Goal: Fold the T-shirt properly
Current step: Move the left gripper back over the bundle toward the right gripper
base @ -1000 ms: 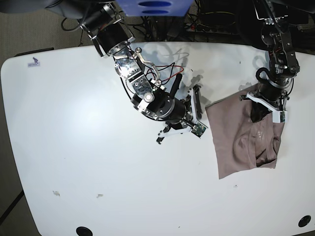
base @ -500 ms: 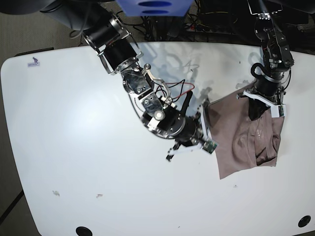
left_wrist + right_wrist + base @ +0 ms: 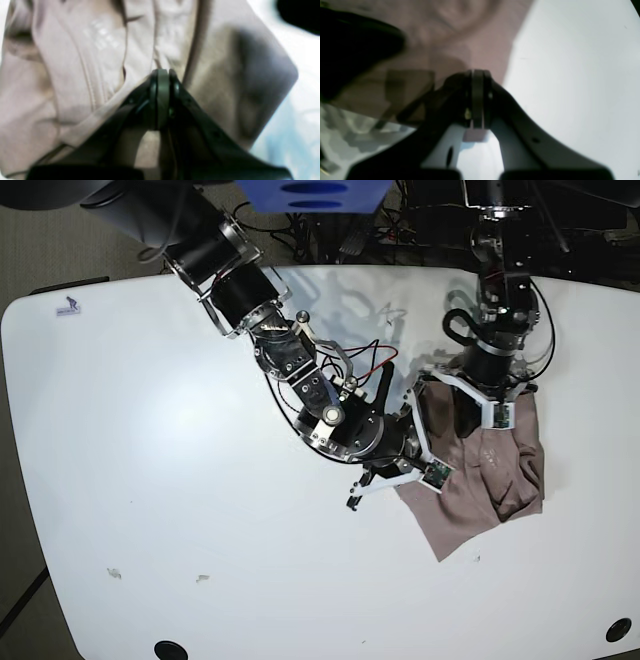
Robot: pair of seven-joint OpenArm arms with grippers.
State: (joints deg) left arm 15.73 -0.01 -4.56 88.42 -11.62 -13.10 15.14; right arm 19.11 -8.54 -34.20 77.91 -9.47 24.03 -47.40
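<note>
The mauve-brown T-shirt [image 3: 495, 485] lies as a wrinkled, partly folded bundle on the right side of the white table [image 3: 200, 510]. My left gripper [image 3: 480, 418] stands over its upper part. In the left wrist view the left gripper [image 3: 161, 75] is shut, with folds of the T-shirt [image 3: 75, 75] drawn up to its tips. My right gripper [image 3: 415, 475] is at the cloth's left edge. The right wrist view has the right gripper [image 3: 477, 73] shut at the border of the T-shirt [image 3: 470, 37], a strip of mauve cloth showing between its fingers.
The right arm's long body [image 3: 320, 395] stretches across the table's middle from the back. Two small scraps [image 3: 113, 573] lie near the front left. Dark holes [image 3: 170, 648] sit at the front corners. Cables run along the far edge [image 3: 350, 240].
The right arm has moved right and toward the front, the left arm has moved left, and the T-shirt has slid left with it. The right gripper has come onto the cloth's left edge.
</note>
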